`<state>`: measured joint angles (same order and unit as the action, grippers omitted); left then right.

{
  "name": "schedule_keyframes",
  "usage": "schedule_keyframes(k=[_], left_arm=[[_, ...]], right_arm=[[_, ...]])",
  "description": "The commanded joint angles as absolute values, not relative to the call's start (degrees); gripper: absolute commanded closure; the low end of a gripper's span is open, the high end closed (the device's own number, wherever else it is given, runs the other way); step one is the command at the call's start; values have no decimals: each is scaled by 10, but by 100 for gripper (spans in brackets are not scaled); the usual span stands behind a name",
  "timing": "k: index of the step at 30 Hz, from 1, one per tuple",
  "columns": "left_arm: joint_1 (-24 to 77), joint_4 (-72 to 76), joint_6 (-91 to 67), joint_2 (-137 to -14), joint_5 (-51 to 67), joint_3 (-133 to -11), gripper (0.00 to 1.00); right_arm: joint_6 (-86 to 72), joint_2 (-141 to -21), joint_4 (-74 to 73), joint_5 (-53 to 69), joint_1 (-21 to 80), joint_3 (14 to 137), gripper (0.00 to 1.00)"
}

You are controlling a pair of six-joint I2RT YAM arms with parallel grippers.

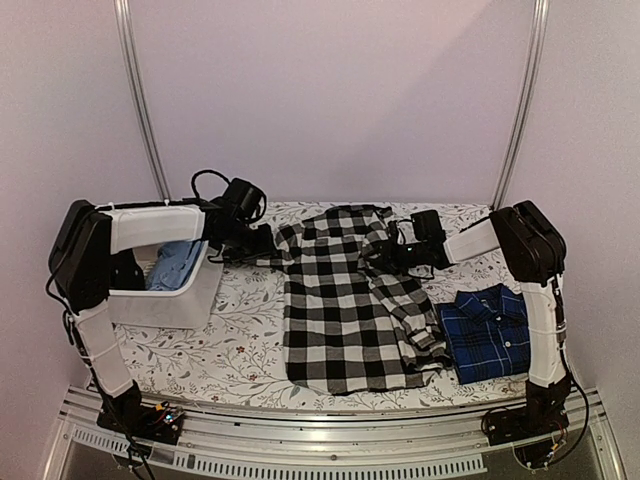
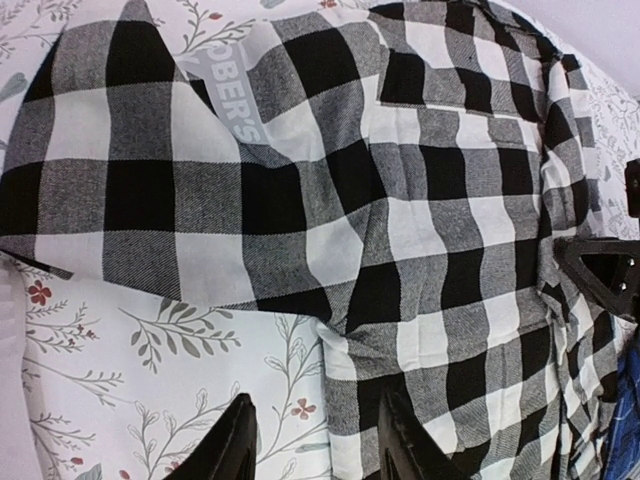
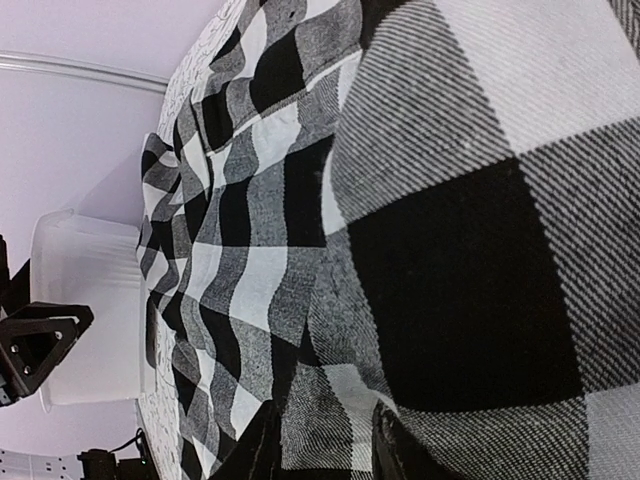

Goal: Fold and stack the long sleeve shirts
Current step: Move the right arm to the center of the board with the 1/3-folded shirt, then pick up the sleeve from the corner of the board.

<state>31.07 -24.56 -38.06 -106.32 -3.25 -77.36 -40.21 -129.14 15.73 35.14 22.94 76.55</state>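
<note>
The desk [image 1: 240, 350], covered in a floral cloth, carries everything here. Across its middle lies the black-and-white check shirt [image 1: 340, 310], spread mostly flat with its long axis running from the collar at the far edge to the hem at the near edge, and one sleeve drawn down along its right side. A white bin [image 1: 170, 300] with blue cloth in it stands to the left of the shirt. The navy plaid shirt [image 1: 487, 335] lies already folded small at the right, just beside the check shirt's right edge. Both arms reach to the far, collar end of the check shirt, one on each side of its long axis. The left end effector [image 2: 315, 400] hangs over the shirt's left shoulder edge. Its two fingers stand apart, and only the desk cloth and the shirt's border show between them, so it looks released. The right end effector [image 3: 328, 410] is the nearer of the two to the cloth. It sits on the right chest, where check fabric rises close to its camera and runs between its fingers, which stand partly open over that shirt. As I judge it, the coming fold turns on that long axis: the shirt lies toward the near edge from both end effectors, so cloth taken at the far end would travel along it toward the hem.
</note>
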Motion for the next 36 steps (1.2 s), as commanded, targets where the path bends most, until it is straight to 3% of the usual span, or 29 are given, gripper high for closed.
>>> schedule_keyframes(k=[1, 9, 21, 30, 36], left_arm=[[305, -233, -387, -1042, -27, -757, 58], [305, -231, -380, -1049, -18, -764, 58], [295, -278, -384, -1142, -102, -894, 57], [251, -307, -400, -1224, -158, -992, 45], [238, -336, -380, -1297, -155, -1061, 39]], right_arm=[[-450, -1315, 151, 306, 212, 782, 70], [-503, -1312, 162, 243, 164, 755, 71], [-475, -1270, 180, 356, 163, 790, 64], [-408, -1156, 140, 389, 188, 769, 50], [-385, -1054, 134, 378, 190, 695, 47]])
